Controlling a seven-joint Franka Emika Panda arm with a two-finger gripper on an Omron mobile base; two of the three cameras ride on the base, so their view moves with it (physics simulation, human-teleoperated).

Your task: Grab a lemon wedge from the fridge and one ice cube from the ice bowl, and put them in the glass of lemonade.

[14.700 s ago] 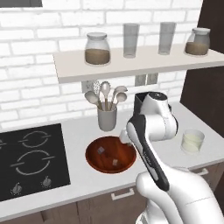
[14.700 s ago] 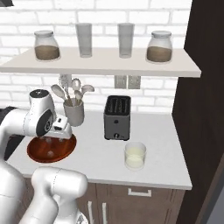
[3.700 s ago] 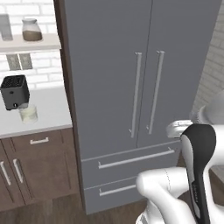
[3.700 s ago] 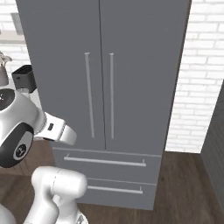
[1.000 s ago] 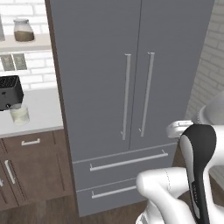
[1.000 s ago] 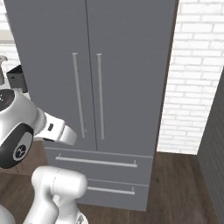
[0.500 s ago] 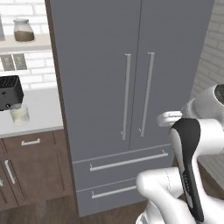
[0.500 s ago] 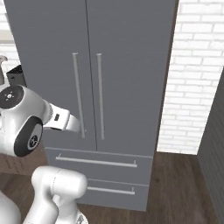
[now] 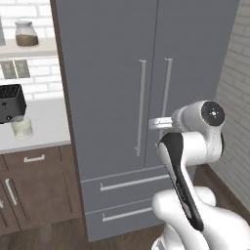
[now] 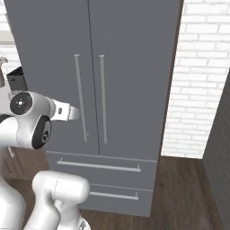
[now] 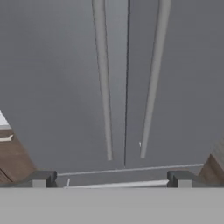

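Across the left base view's centre, the fridge [image 9: 122, 97] stands shut; aim for 1 silver bar handle [image 9: 141, 105], squarely. Left edge: the glass of lemonade [image 9: 22, 128] sits on the surface [image 9: 44, 122]. Right base view: matte grey doors, 2 lower drawers. Hand view, bottom: the fingers [image 11: 111, 178] spread wide, holding nothing.

Fridge [image 9: 107, 73] matt grey, smooth; bar handles [image 9: 141, 107] brushed silver metal; floor [image 10: 184, 188] dark wood planks.
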